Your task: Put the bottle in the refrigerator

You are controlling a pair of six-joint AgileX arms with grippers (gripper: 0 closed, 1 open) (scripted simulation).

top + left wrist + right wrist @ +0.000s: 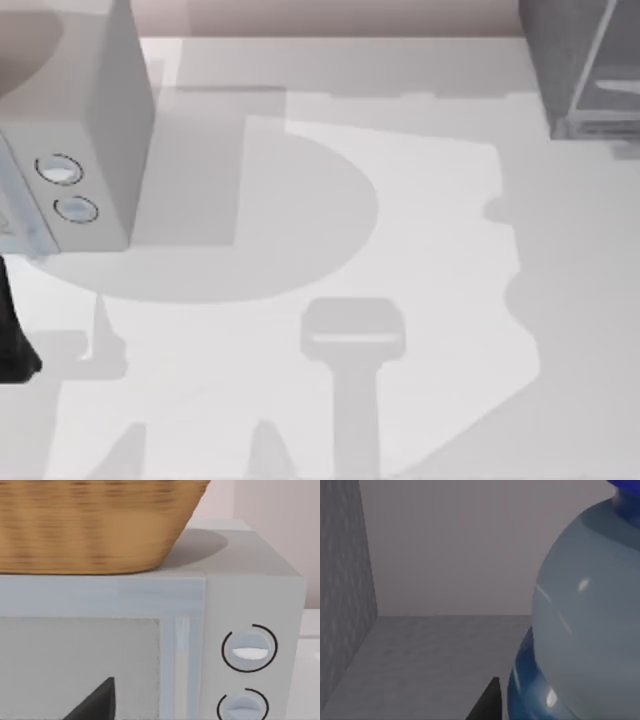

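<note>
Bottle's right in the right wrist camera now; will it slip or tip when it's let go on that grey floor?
The bottle looks smooth and glossy with bright highlights, so probably slippery. Its rounded, bulging clear body suggests thin plastic, likely light and easily tipped. The refrigerator floor looks flat, which should help it stand.

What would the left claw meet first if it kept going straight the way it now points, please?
Most likely the pale door panel of the white box with two round dials, which fills the left wrist view just ahead; how far off it lies is unclear.

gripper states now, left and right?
Left gripper: facing the microwave, fingers cannot be told.
Right gripper: beside the bottle inside the refrigerator; grip cannot be told.
</note>
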